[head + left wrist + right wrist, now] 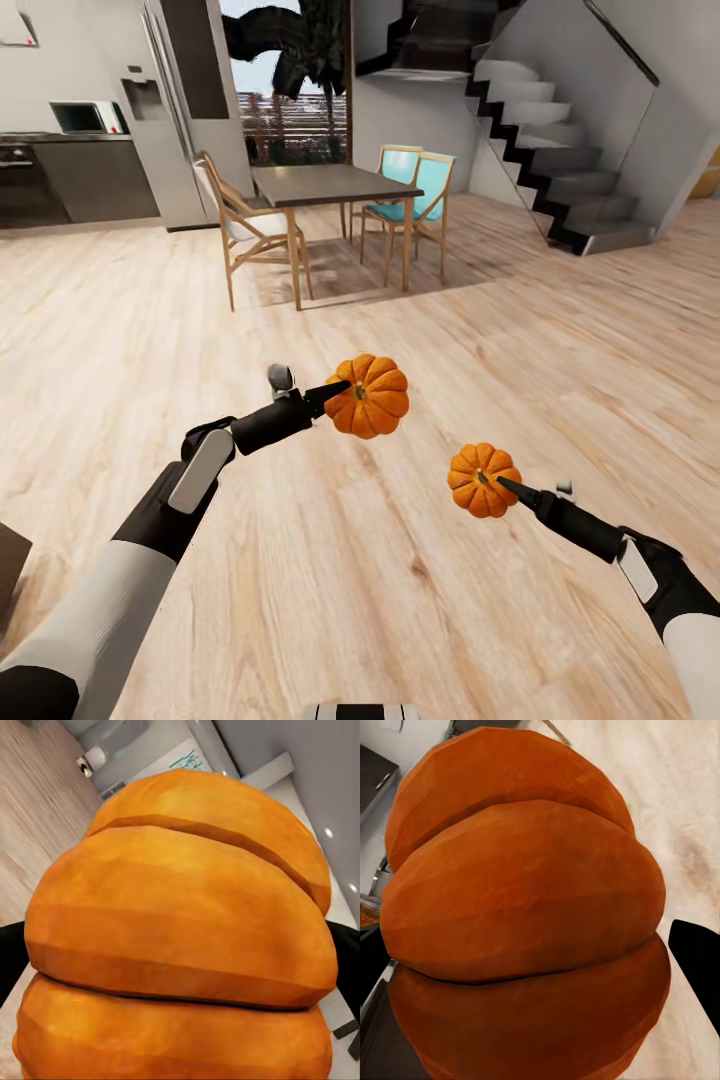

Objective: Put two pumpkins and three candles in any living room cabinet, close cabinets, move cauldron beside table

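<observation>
Closest to the head camera, two white-and-black arms are seen reaching forward over a pale wood floor (560, 330), each carrying a pumpkin above it. On the left, the left end effector (338, 390) is clamped on the larger pumpkin (368, 396), which sits at the tip of its dark fingers with the stem turned toward them; in the left wrist view the orange ribs of that pumpkin (180, 937) are pressed right up against the lens. To the right and lower in the head view, the right end effector (508, 488) is closed on the smaller pumpkin (483, 480), which is likewise held at the fingertips; in the right wrist view its darker orange ribs (521, 907) are seen at close range, with a black finger (696, 967) showing beside them. Well beyond both arms, a dark-topped table (320, 183) is flanked by a white-cushioned wooden chair (240, 225) on its left and two teal chairs (415, 190) on its right. Farther right, a staircase (560, 150) is seen rising against the wall.
</observation>
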